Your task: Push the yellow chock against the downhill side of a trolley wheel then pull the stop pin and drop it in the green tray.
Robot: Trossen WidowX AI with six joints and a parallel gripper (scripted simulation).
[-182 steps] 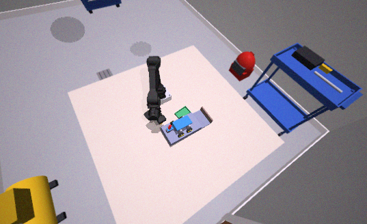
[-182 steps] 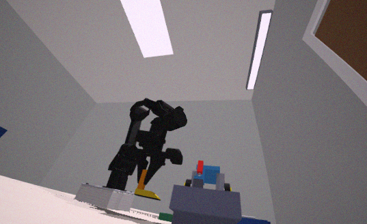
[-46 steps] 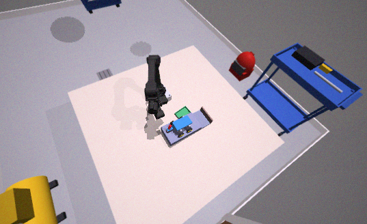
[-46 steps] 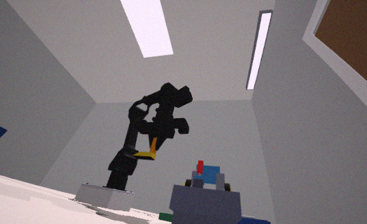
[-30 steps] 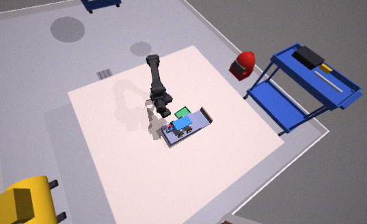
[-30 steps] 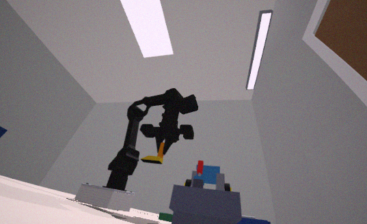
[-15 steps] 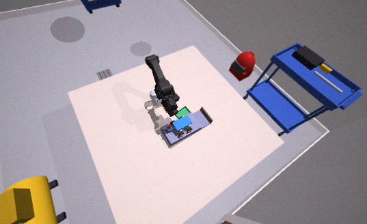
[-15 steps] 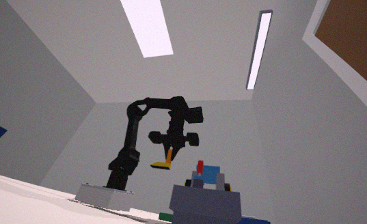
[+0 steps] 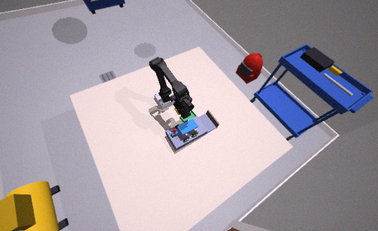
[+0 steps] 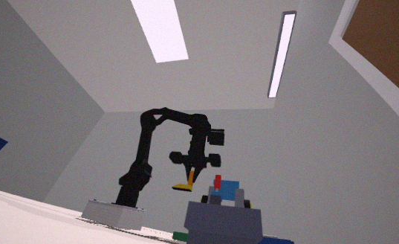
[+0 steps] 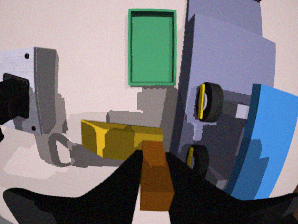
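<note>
Nothing is finished: fingers clench the chock (image 10: 183,184) by its handle, aloft beside the trolley (image 10: 226,191); stop pin (image 10: 218,182) remains in.

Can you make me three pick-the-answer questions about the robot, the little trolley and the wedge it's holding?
1. Where is the yellow chock?
A. in the air, in the gripper
B. in the green tray
C. on the trolley

2. What colour is the stop pin head?
A. green
B. red
C. white

3. How is the gripper?
A. wide open
B. shut on the chock's orange handle
C. shut on nothing

Answers: 1 A, the exterior view shows it hanging off the surface; 2 B, red above the trolley; 3 B, the wrist view shows the fingers clamping the handle.
</note>
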